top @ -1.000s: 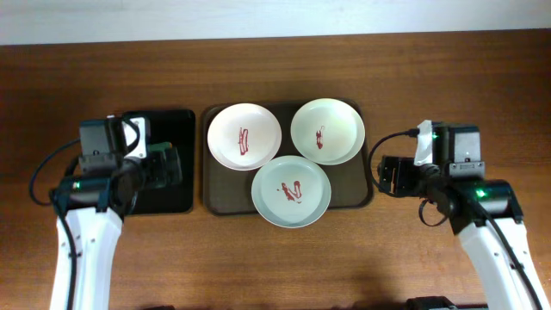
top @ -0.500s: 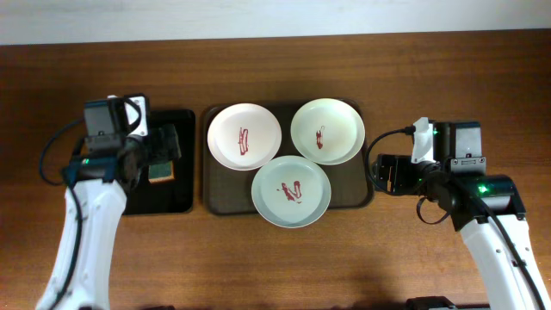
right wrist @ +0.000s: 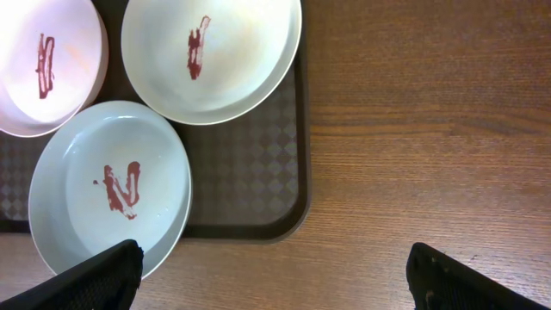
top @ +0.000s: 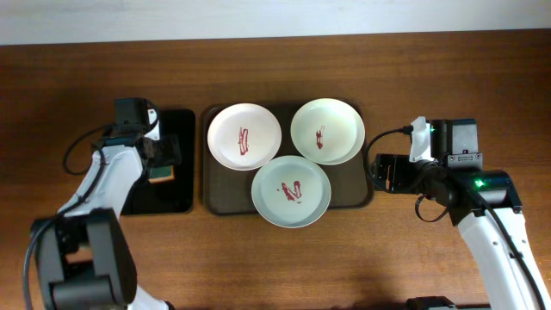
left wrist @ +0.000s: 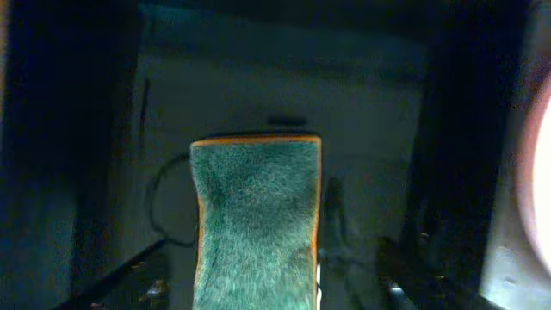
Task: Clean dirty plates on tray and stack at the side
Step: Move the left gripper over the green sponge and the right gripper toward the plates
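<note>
Overhead, wooden table [top: 275, 267], brown tray [top: 224, 191], pale strip [top: 258, 17]

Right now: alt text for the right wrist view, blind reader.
Three red-smeared plates sit on a dark tray at left: a pale blue plate nearest, a pale green plate and a white plate beyond. Wooden table fills the right; the right gripper, open and empty, shows black fingertips in both bottom corners.

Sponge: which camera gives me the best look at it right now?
Left wrist: the sponge fills mid-frame, with its green scrub face and orange edge clear. Overhead shows it only as a small green patch on the black mat. Right wrist misses it entirely.
</note>
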Controlling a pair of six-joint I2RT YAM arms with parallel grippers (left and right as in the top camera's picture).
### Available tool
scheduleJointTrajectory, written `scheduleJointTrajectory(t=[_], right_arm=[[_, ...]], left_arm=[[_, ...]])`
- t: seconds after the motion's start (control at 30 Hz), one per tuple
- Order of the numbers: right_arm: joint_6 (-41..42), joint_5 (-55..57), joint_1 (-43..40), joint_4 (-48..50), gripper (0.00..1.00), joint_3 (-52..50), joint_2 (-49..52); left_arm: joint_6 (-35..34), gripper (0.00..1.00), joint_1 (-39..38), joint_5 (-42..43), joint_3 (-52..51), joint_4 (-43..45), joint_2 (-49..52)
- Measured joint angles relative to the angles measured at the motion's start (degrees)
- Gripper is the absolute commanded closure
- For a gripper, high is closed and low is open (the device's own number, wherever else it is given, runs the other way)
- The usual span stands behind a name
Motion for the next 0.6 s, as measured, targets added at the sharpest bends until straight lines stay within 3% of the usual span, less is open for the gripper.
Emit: scheduleJointTrajectory(t=[0.23, 0.3, 0.47, 0.6], right_arm=[[-0.04, 0.00, 0.00, -0.02, 0.01, 0.00, 0.00], [0.00, 0.00, 0.00, -0.02, 0.01, 0.00, 0.00], [-0.02, 0.00, 0.00, -0.26, 0.01, 0.00, 0.00], [-0.04, 0.00, 0.00, -0.50, 0.01, 0.00, 0.00]], left_arm=[[0.44, 0.81, 0.11, -0.59, 0.00, 1.95, 3.76], [0.59, 0.85, 0.11, -0.61, 0.02, 2.16, 3.76], [0.46, 0.82, 0.11, -0.61, 0.07, 2.16, 3.76], [0.79, 0.60, 0.11, -0.61, -0.31, 2.78, 3.76]])
